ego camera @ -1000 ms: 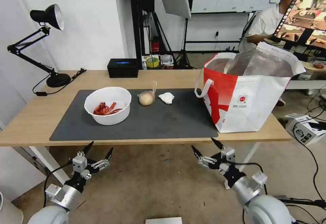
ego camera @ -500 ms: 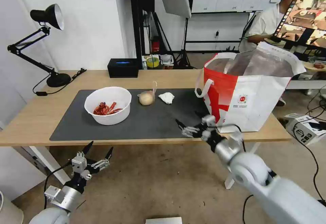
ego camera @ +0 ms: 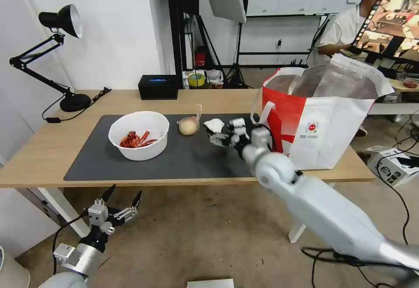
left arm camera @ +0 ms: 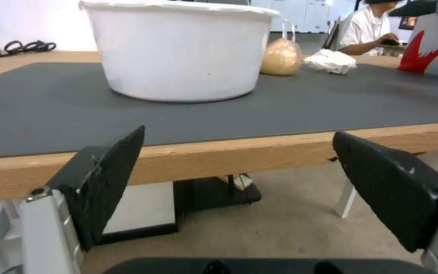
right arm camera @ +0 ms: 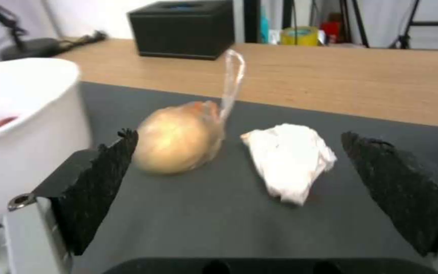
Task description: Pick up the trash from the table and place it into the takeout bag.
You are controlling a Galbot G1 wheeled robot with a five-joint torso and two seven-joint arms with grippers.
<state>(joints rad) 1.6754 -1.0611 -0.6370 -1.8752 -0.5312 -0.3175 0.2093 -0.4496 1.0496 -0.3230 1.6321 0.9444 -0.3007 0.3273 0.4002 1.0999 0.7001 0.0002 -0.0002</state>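
At the head view's centre, the right gripper (ego camera: 218, 138) hung with jaws spread, just short of the crumpled white tissue (ego camera: 214, 125) on the dark grey mat (ego camera: 174, 161). The left gripper (ego camera: 121, 202), also spread, sat low at lower left, far off.

What you cannot make out

The white round bowl (right arm camera: 21, 125) of red shells runs off the right wrist view's edge, so its contents look blurred to you. In the head view, the right gripper (ego camera: 219, 134) covers part of the crumpled white tissue (ego camera: 213, 125), and you cannot see inside the foil-lined red-and-white takeout bag (ego camera: 323, 135).
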